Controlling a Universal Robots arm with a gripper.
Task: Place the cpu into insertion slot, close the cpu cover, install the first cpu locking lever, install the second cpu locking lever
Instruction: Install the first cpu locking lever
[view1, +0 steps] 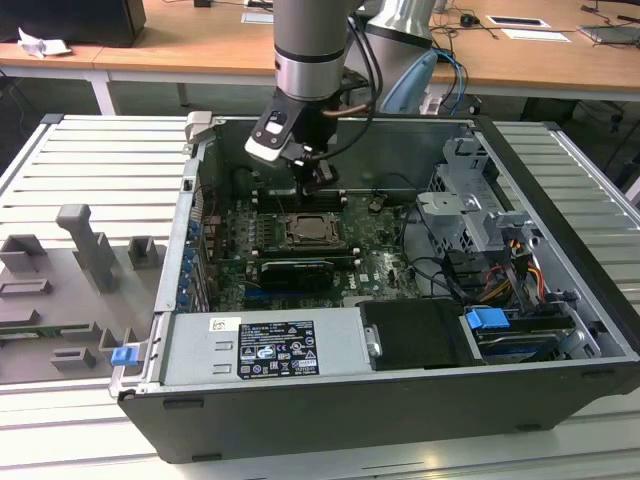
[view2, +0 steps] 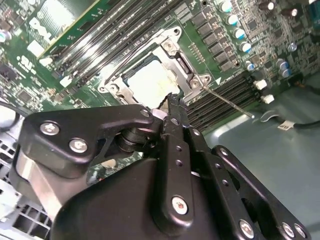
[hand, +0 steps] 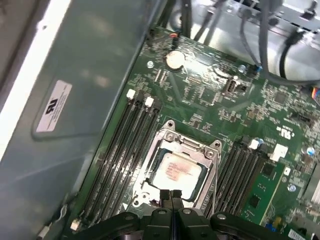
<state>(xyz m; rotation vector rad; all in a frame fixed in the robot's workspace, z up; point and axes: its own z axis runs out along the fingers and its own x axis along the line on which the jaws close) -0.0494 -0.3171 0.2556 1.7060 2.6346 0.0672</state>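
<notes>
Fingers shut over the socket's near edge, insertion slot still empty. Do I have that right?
Not quite: the slot is not empty. The first wrist view shows the cpu already seated in the insertion slot. The rest stands: the fingers are shut over the socket's near edge.

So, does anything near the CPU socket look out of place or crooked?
One thing: in the second wrist view a thin metal lever sticks out from the socket corner across the memory slots, apparently unlatched. The cpu lies flat and square under the cpu cover. Nothing looks damaged.
</notes>
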